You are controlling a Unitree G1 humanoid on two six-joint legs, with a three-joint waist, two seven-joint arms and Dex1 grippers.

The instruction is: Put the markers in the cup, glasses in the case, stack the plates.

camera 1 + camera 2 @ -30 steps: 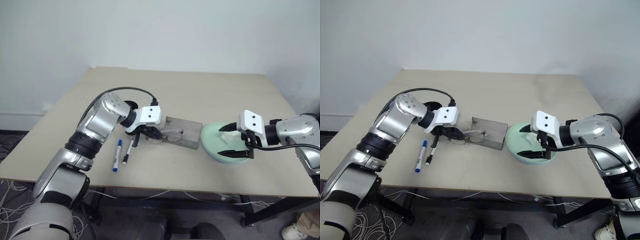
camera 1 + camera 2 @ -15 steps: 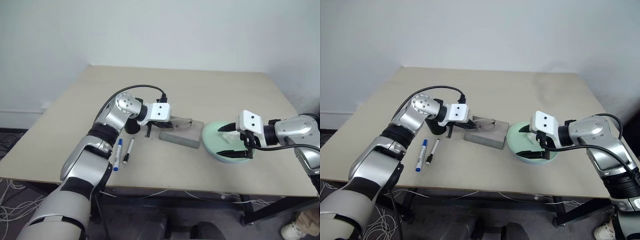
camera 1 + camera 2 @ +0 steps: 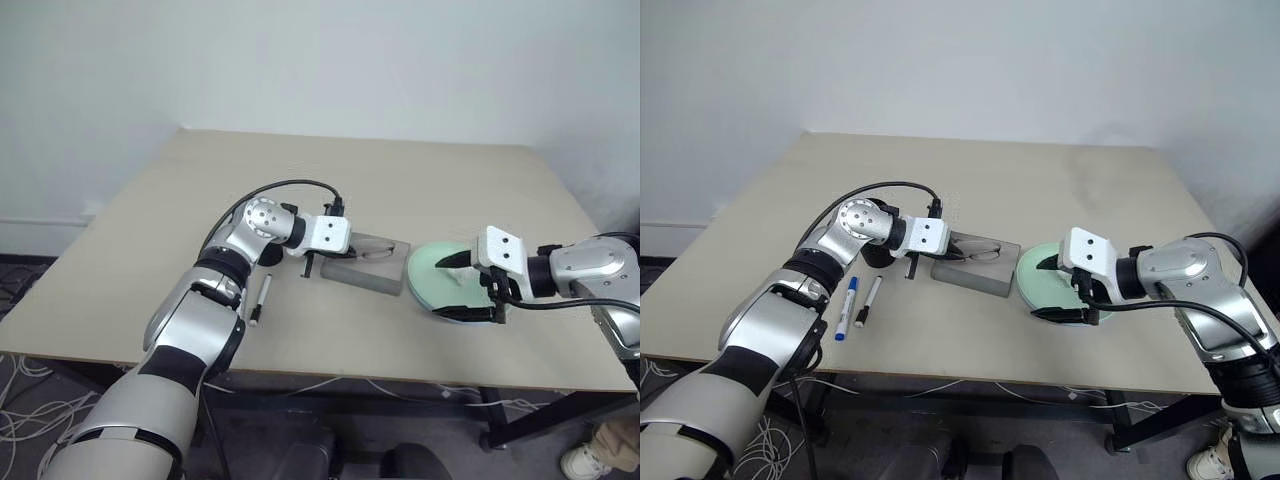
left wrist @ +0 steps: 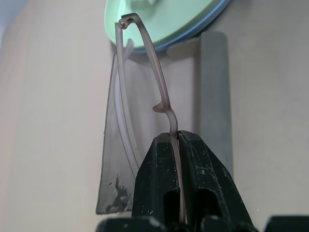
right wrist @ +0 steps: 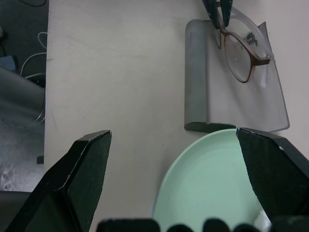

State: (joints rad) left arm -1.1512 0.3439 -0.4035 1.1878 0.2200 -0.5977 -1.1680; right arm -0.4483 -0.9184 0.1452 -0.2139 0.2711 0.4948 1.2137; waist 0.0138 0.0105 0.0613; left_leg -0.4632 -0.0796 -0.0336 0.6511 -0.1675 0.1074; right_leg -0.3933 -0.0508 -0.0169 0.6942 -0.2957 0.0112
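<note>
The left end effector [image 4: 179, 145] is clamped shut on the thin frame of the glasses [image 5: 244, 55], holding them over the open grey case [image 3: 975, 268] at mid-desk. The right end effector [image 3: 1060, 288] hangs wide open and empty above the stacked plates [image 3: 440, 285], right of the case. Two markers [image 3: 858, 303] lie on the desk [image 3: 1040, 180] to the left. The pinch is narrow, so the glasses could twist or drop outside the case. No writing is legible.

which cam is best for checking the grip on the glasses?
Left wrist view: the left gripper is shut on the thin frame of the glasses, seen close up. The right wrist view shows the lenses over the case and the fingertips pinching one end. In the eye views the glasses are small, partly behind the gripper.
</note>
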